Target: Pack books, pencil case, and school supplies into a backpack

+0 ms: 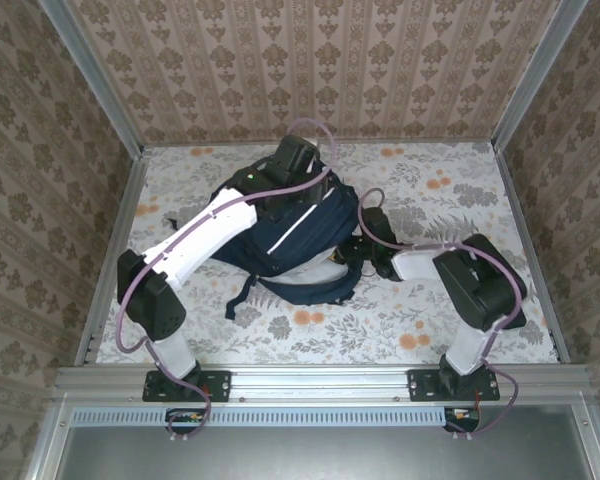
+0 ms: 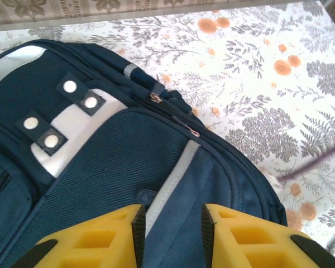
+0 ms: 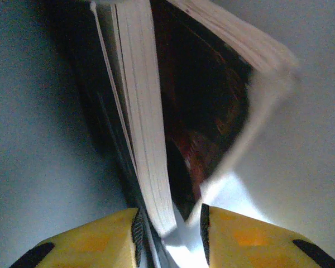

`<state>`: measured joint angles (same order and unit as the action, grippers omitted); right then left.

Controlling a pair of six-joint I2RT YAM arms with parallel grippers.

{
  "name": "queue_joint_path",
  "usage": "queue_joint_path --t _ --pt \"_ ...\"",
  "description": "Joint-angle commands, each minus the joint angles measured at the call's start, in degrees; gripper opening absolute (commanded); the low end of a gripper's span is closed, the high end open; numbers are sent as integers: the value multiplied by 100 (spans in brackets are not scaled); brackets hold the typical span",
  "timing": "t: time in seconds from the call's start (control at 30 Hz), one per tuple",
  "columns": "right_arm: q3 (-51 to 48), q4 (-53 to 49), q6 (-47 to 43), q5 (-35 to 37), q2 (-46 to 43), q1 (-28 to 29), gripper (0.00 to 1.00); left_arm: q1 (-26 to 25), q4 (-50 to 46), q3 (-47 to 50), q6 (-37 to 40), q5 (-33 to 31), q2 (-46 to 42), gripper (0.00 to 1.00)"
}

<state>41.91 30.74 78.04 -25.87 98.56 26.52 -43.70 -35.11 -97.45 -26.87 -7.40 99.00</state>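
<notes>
The navy backpack [image 1: 290,240] lies in the middle of the table, its white stripe [image 2: 173,178] running under my left gripper [image 2: 170,223]. That gripper hovers just above the fabric, open, with nothing between its yellow fingers [image 2: 109,240]. My right arm reaches into the backpack's right side. There the right gripper [image 3: 170,226] stands open inside the bag, with the corner of the books between its fingers. One book shows its white page block [image 3: 148,139] and another a dark reddish-brown cover [image 3: 201,111]. The pencil case is out of view.
A floral cloth [image 2: 268,84] covers the table around the backpack, with bare room to its right and front. Patterned walls [image 1: 330,60] and metal posts close in the back and sides. A purple cable [image 2: 312,162] crosses the right of the left wrist view.
</notes>
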Motion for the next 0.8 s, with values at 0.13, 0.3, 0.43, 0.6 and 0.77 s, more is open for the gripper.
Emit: queue_joint_path --t 0.13,0.3,0.43,0.6,0.77 --pt "-967 -1085 -48 208 -1769 -574 39 489 128 637 -570 358 -497 46" --pt "-941 -3003 -894 973 -2975 -796 46 966 110 1562 -1071 419 -979 59" --pt "-649 -4178 -1512 1643 -3505 -851 51 1315 149 2509 -1432 463 -1473 65" --pt "-191 -5015 -2030 1959 -3416 -851 50 1570 444 3577 -1847 754 -1976 68" --pt "81 -5403 -2316 2037 -3246 -864 29 1567 1302 4242 -2091 1623 -2076 62"
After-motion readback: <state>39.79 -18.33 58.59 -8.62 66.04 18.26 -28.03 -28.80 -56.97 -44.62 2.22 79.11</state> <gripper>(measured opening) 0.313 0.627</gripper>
